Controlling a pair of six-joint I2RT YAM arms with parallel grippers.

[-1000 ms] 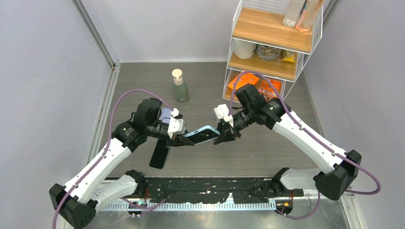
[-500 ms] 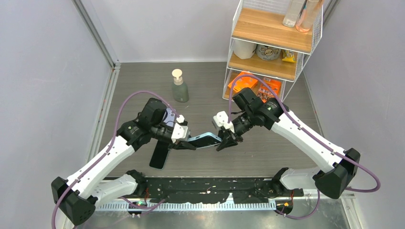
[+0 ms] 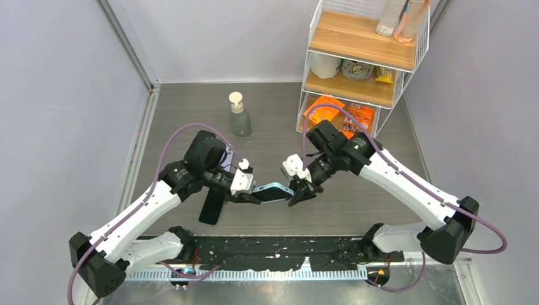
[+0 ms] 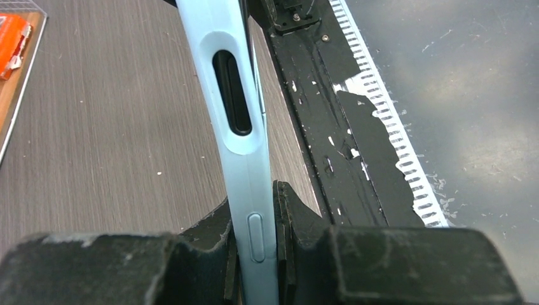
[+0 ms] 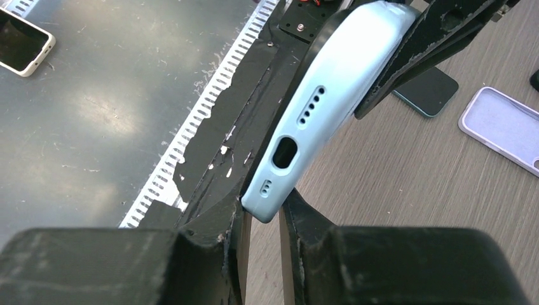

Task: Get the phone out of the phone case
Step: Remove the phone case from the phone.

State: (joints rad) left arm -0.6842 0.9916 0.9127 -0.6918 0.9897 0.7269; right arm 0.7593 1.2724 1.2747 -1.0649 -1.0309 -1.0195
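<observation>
A light blue phone case [image 3: 273, 190] is held in the air between both grippers, above the table's near middle. My left gripper [image 3: 250, 194] is shut on its left end; the left wrist view shows the case [image 4: 245, 152] edge-on, clamped between the fingers [image 4: 254, 235]. My right gripper [image 3: 297, 194] is shut on a corner of the case's right end, the one with the port cut-outs [image 5: 318, 114], at the fingertips [image 5: 262, 213]. A dark strip runs along the case's open face; I cannot tell how much of the phone sits inside.
A dark phone [image 3: 212, 208] lies flat on the table below the left arm, with a lilac case [image 3: 222, 154] behind it. A soap bottle [image 3: 239, 115] stands at the back. A wire shelf [image 3: 356, 57] fills the back right. A white phone [image 5: 22, 41] lies below the table edge.
Both grippers have moved toward the near edge with the blue case between them. The case has dropped slightly and is tipped more steeply. Both grips are unchanged.
</observation>
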